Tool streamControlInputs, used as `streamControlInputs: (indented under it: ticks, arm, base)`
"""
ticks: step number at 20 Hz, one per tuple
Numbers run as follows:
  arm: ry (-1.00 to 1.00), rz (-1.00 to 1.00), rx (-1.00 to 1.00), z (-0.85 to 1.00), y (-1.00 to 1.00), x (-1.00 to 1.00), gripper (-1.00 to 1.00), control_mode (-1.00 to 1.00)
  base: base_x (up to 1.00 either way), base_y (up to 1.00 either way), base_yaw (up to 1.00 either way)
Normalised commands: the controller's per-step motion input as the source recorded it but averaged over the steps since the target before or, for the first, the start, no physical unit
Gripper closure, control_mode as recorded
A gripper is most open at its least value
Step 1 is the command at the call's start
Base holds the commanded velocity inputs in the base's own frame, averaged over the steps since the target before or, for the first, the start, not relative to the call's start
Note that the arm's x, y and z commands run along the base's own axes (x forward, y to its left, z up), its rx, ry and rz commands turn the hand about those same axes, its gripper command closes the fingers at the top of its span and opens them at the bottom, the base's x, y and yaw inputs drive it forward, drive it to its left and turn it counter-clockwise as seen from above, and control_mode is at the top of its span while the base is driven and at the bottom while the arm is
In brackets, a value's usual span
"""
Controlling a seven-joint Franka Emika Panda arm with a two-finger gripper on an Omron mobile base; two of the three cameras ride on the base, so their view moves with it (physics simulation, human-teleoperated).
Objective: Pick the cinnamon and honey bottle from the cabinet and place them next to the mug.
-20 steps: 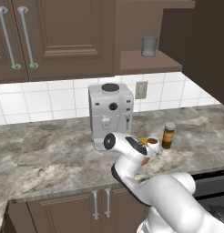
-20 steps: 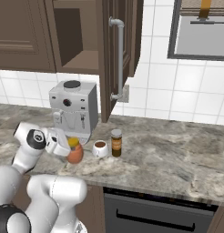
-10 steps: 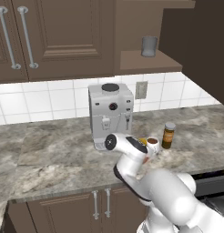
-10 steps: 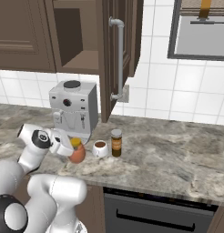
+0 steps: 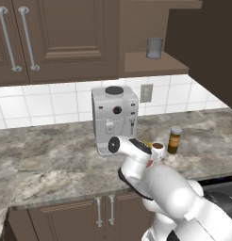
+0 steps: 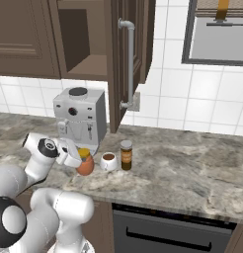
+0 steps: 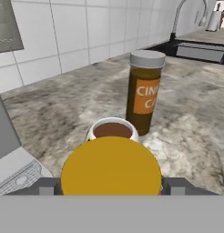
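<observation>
Between my gripper [image 6: 78,157] fingers the honey bottle [image 6: 85,163] sits pinched upright on the counter [image 6: 192,173]; just beyond it stands the mug [image 7: 112,130], then the cinnamon [image 7: 144,91], 1 straight line away from me.

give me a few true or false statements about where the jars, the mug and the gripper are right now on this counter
1. The slim dark-brown cinnamon jar with a grey lid stands upright on the marble counter. True.
2. The small white mug of dark liquid sits between the cinnamon jar and the squat orange honey jar with a yellow lid. True.
3. The honey jar is on the open cabinet shelf. False: it is down at the counter, in the gripper.
4. The mug lies tipped over. False: it stands upright.
5. A plain grey cup stands on the shelf. True.
6. The gripper is wide open and clear of everything. False: it is closed around the honey jar.
</observation>
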Motion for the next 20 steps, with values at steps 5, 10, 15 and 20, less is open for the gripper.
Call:
streamControlInputs:
  ticks: [5,10,15,20]
  arm:
    - [0.0,0.0,0.0,-0.17,0.0,0.04,1.0,-1.0]
    - [0.0,0.0,0.0,-0.26,0.0,0.02,1.0,-1.0]
    - [0.0,0.0,0.0,-0.19,0.0,0.0,1.0,-1.0]
    - [0.0,0.0,0.0,0.0,0.0,0.0,-1.0,-1.0]
  base:
    - [0.0,0.0,0.0]
    - [0.0,0.0,0.0]
    - [0.0,0.0,0.0]
    - [0.0,0.0,0.0]
